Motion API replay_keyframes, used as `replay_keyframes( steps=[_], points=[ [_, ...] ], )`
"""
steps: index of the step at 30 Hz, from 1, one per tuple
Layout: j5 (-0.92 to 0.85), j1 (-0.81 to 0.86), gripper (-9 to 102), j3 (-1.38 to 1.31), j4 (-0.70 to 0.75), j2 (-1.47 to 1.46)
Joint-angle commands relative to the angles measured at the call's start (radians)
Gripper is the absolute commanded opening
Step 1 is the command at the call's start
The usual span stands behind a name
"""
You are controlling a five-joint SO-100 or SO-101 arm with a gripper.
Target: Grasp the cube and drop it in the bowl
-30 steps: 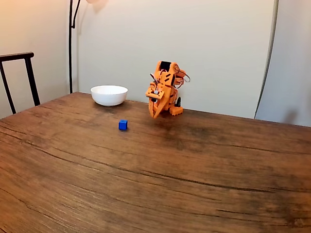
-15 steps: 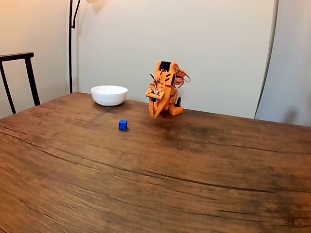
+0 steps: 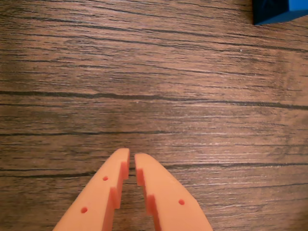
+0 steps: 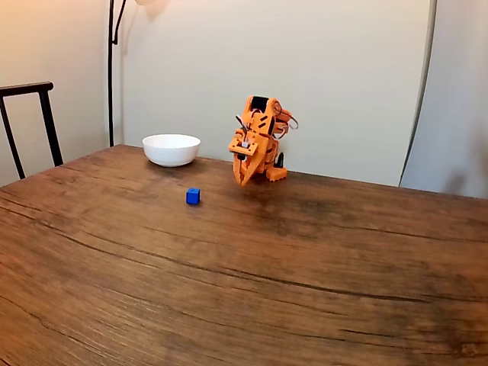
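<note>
— One chair back [image 4: 29, 122] shows at the nine o'clock edge of the fixed view, dark and thin-barred, beside the wooden tabletop [image 4: 229, 282]. What comes after it?

— A black lamp pole [image 4: 111, 69] rises against the wall at about eleven o'clock. Then the bowl [image 4: 171, 149], white and glossy, sits on the far part of the tabletop, at roughly ten o'clock from the picture's middle.

— And the cube [image 4: 193, 196]?

— It rests on the wood at about five o'clock from the bowl, near it but apart, and at about eight o'clock from the orange arm [image 4: 259, 137]. Nothing touches it.

— How does the arm stand?

— Folded on itself near the far edge, with the pincer [image 4: 242, 181] pointing down and hanging just above the wood.

— Does the wrist view agree?

— There the pincer [image 3: 132, 161] enters from six o'clock. Its two orange fingers [image 3: 108, 187] lie nearly together, with only a thin slit between the tips, and they hold nothing. Bare wood grain lies under them.

— Where is the cube in that view?

— Just a blue corner of the cube [image 3: 279, 12] shows at one o'clock, cut by the frame, well apart from the fingertips.
</note>
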Motion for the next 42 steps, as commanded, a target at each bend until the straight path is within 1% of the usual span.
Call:
replay_keyframes(
  steps=[1,5,10,14,18,24,28,32,36,42],
  points=[
    [-0.017,-0.011,0,0.002,0.040,-0.002],
    [-0.018,-0.021,0,0.002,-0.005,-0.002],
    [-0.015,-0.020,0,-0.014,-0.121,-0.002],
    [-0.038,-0.029,0,-0.037,-0.176,-0.002],
    [-0.129,-0.020,0,-0.101,-0.181,-0.002],
    [-0.141,-0.017,0,-0.195,-0.184,-0.002],
    [-0.176,0.046,0,-0.298,-0.173,-0.003],
    [-0.166,0.123,0,-0.408,-0.170,-0.020],
    [-0.118,0.166,0,-0.477,-0.163,-0.026],
    [-0.106,0.235,0,-0.637,-0.067,-0.187]
  ],
)
